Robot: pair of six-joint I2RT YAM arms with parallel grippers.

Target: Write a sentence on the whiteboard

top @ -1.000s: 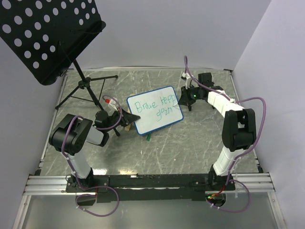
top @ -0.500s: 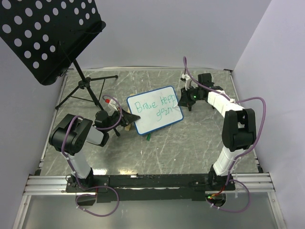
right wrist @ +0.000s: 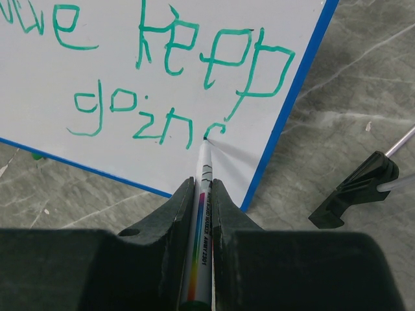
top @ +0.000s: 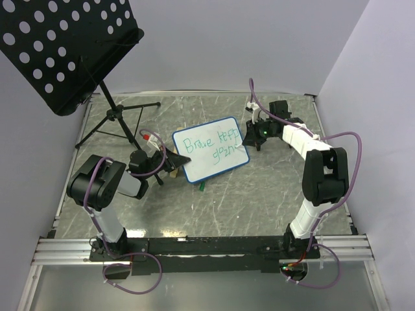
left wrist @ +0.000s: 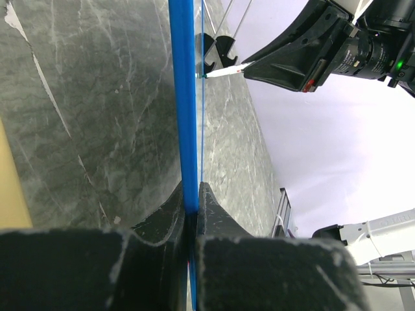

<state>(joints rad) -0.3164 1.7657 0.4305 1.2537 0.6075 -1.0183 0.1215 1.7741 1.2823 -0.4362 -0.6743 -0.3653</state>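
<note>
The whiteboard [top: 211, 148], white with a thin blue rim, stands tilted mid-table. The sentence [top: 213, 144] in green reads "Brave keep" over a second short line, "goin" plus a fresh curve [right wrist: 155, 84]. My left gripper [top: 170, 168] is shut on the board's lower left edge; in the left wrist view the blue rim [left wrist: 184, 97] runs up between my fingertips. My right gripper [top: 247, 134] is shut on a white marker [right wrist: 202, 194] with a rainbow stripe. Its green tip touches the board at the end of the second line, near the right rim.
A black perforated music-stand panel [top: 61, 45] on a tripod [top: 117, 120] stands at the far left. A small green cap [top: 202, 186] lies by the board's near edge. A tripod foot [right wrist: 353, 188] lies right of the board.
The right gripper has shifted slightly with the marker on the board, and the second line has grown by a stroke. The left arm and the board have not moved.
</note>
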